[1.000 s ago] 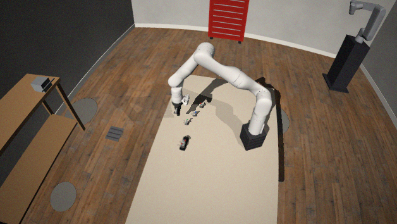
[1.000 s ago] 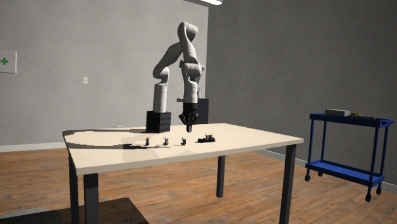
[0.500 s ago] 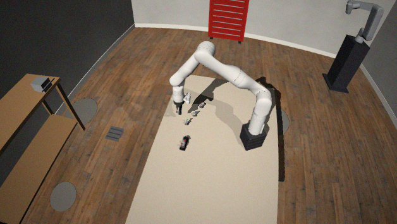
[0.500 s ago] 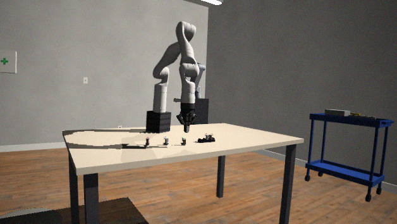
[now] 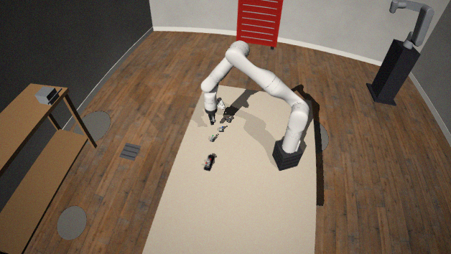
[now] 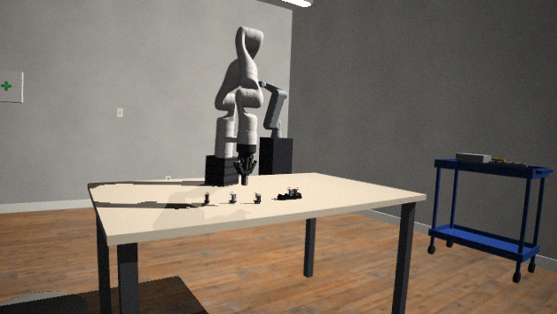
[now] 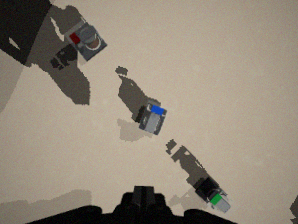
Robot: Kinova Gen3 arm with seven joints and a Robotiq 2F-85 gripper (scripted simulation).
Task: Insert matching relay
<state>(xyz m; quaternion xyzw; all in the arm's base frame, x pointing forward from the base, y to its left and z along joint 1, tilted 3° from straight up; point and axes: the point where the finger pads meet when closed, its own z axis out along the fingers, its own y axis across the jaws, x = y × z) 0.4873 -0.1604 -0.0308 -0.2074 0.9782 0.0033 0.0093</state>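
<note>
The black rack (image 5: 209, 162) (image 6: 289, 197) lies on the beige table (image 5: 233, 215) (image 6: 355, 191) with two relays in it; their buttons look red. Three loose relays stand in a row beyond it: green-buttoned (image 5: 214, 137) (image 6: 257, 197) (image 7: 213, 196), blue-buttoned (image 5: 222, 128) (image 6: 232, 197) (image 7: 153, 117) and red-buttoned (image 5: 228, 118) (image 6: 207, 198) (image 7: 87, 40). My gripper (image 5: 212, 122) (image 6: 244, 181) (image 7: 143, 199) is shut and empty. It points down a little above the table, beside the row, nearest the blue and green relays.
The arm's black base (image 5: 287, 158) (image 6: 221, 170) stands on the table's far side. A second arm on a black pedestal (image 5: 393, 72) (image 6: 275, 155), a wooden bench (image 5: 32, 118) and a blue cart (image 6: 488, 208) stand off the table.
</note>
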